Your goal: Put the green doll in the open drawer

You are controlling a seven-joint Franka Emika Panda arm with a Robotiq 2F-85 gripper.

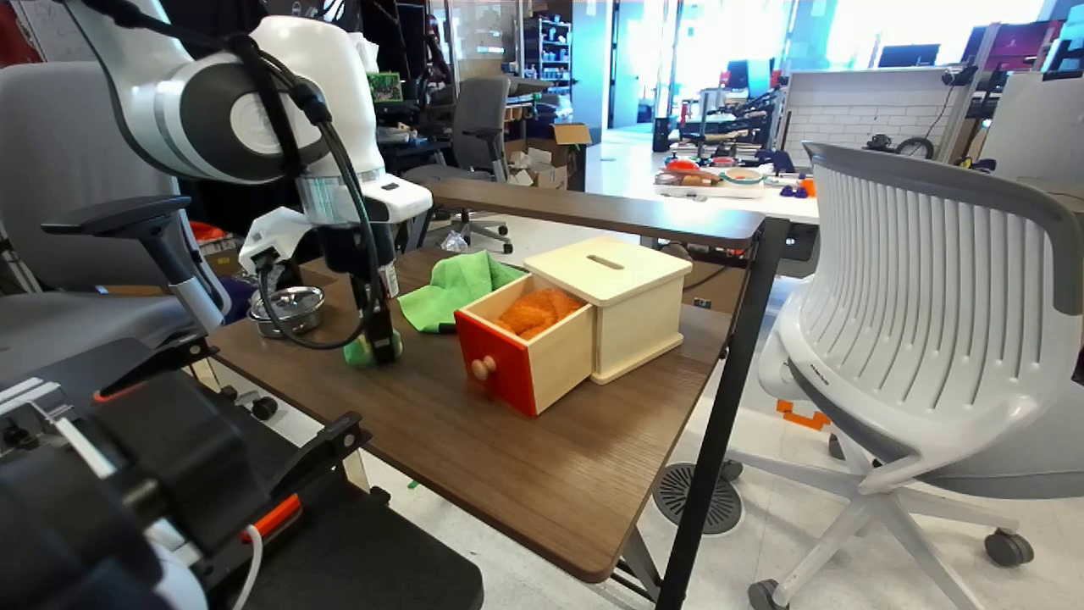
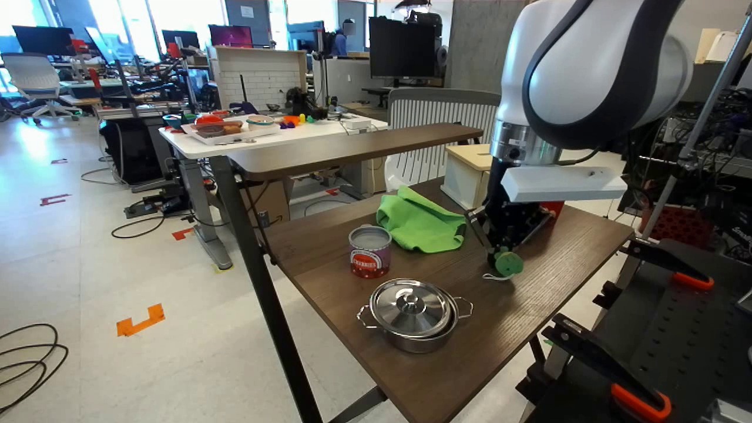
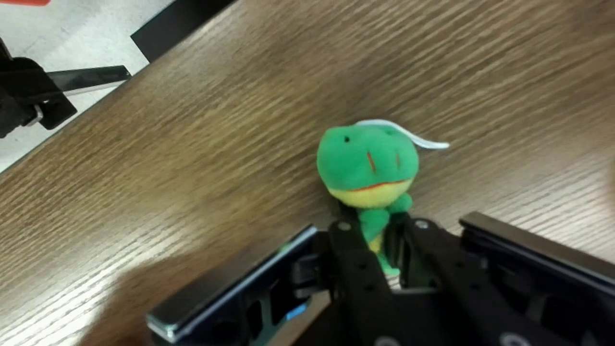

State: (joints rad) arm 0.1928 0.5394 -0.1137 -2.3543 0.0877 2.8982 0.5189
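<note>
The green doll is a small frog-like toy with a yellow chin and a white string. My gripper is shut on its body, with the head sticking out beyond the fingertips. In both exterior views the doll is at the fingertips, at or just above the table; I cannot tell whether it touches. The open drawer has a red front with a wooden knob and pale walls. It is pulled out of a pale wooden box, and a fluffy orange thing lies inside it.
A bright green cloth lies crumpled beside the box. A lidded steel pot and a cherries can stand on the brown table. A raised shelf runs along one table edge. Chairs stand around.
</note>
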